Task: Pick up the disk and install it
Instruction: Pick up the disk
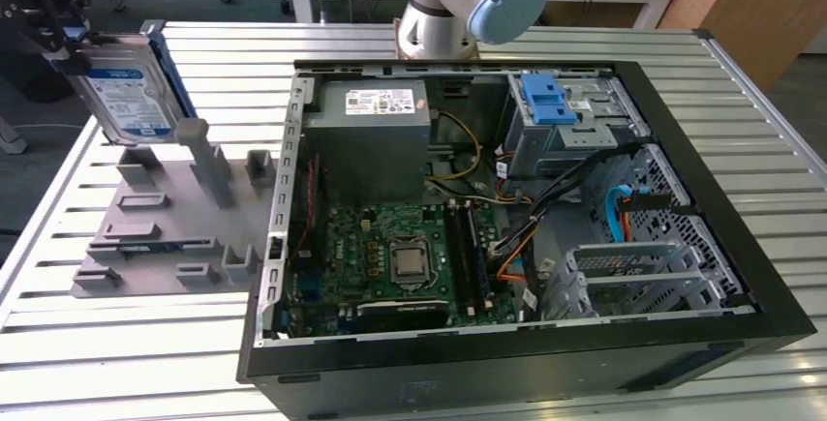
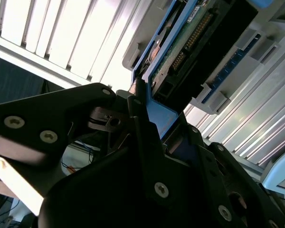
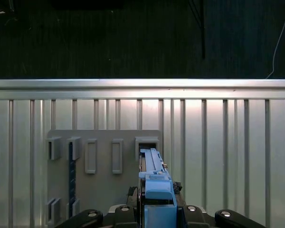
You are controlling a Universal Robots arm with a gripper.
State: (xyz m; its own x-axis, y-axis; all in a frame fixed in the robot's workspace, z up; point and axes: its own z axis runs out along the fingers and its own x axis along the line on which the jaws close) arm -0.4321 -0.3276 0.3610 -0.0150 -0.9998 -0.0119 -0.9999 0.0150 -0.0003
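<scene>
Claw (image 2: pixel 157 122) nearest me in the second wrist view: its dark fingers are pressing together on the disk (image 2: pixel 213 42), pinching it by the end of a blue side rail (image 3: pixel 154 183). The board side is facing that camera, with the row of connector pins (image 2: pixel 192 38) lying exposed just past the fingers.

Judging the handling: a metal body, so stiff and probably dense for its bulk, with smooth faces that could be slippery. The plastic rails are likely giving a little under pressure. The board and pins are the fragile part. I am rating the rails and narrow edges as the right hold, well off the connector, and the present pinch is looking sound.

Below the disk, in the first wrist view, the grey slotted rack (image 3: pixel 104 190) is sitting on the ribbed tabletop (image 3: pixel 228 156). In the exterior view the disk is hanging tilted over the rack at that view's left, seemingly clear of the slots, though I cannot tell for its lowest edge.

Farther off, the open computer case (image 1: pixel 517 373) is lying well apart from the disk, with the blue latch (image 1: pixel 549 102) on its bay at the far corner.
</scene>
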